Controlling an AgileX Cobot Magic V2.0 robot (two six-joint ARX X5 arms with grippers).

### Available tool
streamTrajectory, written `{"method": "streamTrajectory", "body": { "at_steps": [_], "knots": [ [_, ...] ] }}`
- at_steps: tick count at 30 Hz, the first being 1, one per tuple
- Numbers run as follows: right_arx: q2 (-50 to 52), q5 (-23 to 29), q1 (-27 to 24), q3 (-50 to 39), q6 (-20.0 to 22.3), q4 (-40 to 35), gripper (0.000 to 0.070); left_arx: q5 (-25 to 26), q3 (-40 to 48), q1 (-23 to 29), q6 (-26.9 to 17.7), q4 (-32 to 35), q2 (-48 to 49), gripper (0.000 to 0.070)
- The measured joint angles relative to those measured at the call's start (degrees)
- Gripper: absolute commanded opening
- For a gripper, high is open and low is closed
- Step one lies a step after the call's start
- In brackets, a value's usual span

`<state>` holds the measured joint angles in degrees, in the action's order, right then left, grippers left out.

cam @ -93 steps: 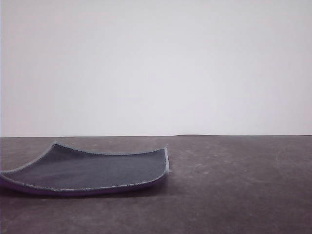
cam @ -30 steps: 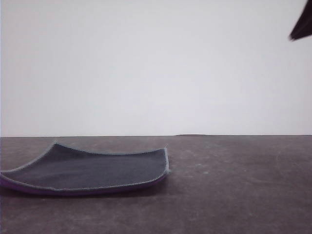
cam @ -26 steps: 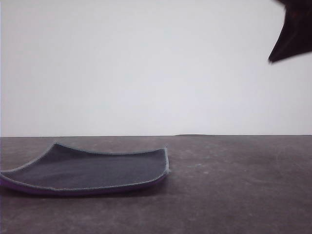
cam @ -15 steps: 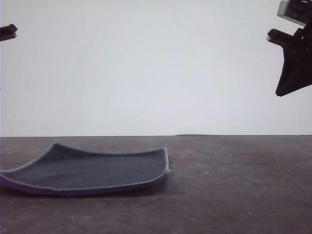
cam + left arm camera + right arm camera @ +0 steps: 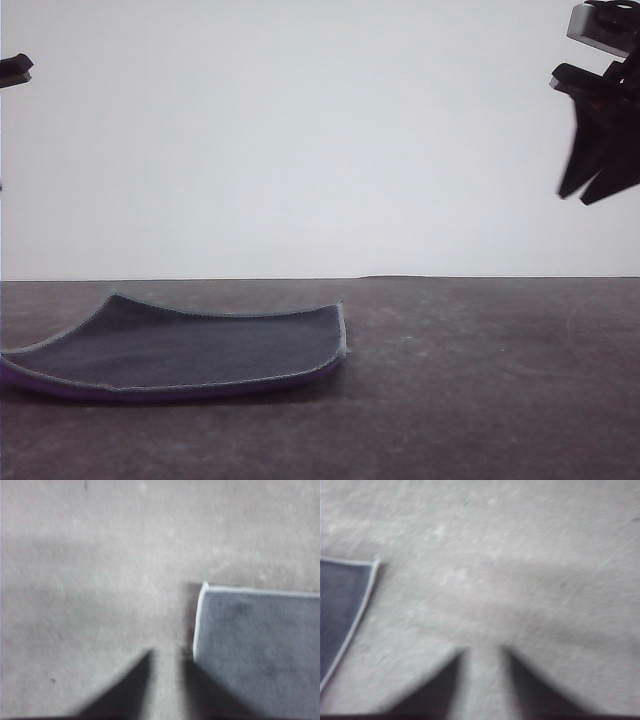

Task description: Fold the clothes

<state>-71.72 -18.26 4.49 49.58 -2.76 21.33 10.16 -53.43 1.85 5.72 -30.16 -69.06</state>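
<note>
The cloth (image 5: pixel 175 350) lay on the left part of the dark table (image 5: pixel 480 380), with its dark grey-blue face up and a thin line of purple visible along the near edge. It was not folded. It did not lie fully flat: the far left corner and the right edge curled up a little from the surface. A light grey stitched border ran around it.

The right gripper (image 5: pixel 595 190) hung high above the right side of the table, well apart from the cloth, with its dark fingers pointing down. In the front view the two fingertips stood slightly apart, and in the right wrist view a gap of bare table was seen between the two fingers (image 5: pixel 432 690). So it was partly open and held nothing. A corner of the cloth (image 5: pixel 342 610) appeared at the side of that view.

Of the left arm (image 5: pixel 15 70), a small dark piece was seen at the left border of the front view, high above the table. In the left wrist view the left gripper (image 5: pixel 167 680) was also a little open, with nothing between the fingers, and one corner of the cloth (image 5: pixel 255 645) lay just beside one fingertip in the picture.
</note>
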Motion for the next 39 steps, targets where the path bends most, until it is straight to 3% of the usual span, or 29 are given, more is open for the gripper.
{"method": "streamTrajectory", "body": {
  "at_steps": [2,8,23,29,39],
  "knots": [
    [0.0,-0.89,0.0,0.0,-0.05,0.28,0.07,1.67,0.0,0.0,-0.11,-0.12,0.0,0.0585],
    [-0.13,-7.78,0.66,0.0,-0.92,-1.01,0.0697,7.79,0.0,0.0,-0.14,-0.16,-0.11,0.0555],
    [-16.79,-14.42,9.35,0.76,-8.06,-18.85,0.0683,14.23,-0.3,0.0,0.33,7.14,-16.52,0.0547],
    [-26.04,-17.75,11.78,6.06,-11.9,-22.41,0.0683,17.21,-1.3,0.0,1.24,12.0,-20.99,0.0547],
    [-37.15,-18.02,15.09,18.04,-14.51,-22.48,0.0683,17.8,-7.33,0.0,1.59,14.82,-27.47,0.0547]
  ]
}}
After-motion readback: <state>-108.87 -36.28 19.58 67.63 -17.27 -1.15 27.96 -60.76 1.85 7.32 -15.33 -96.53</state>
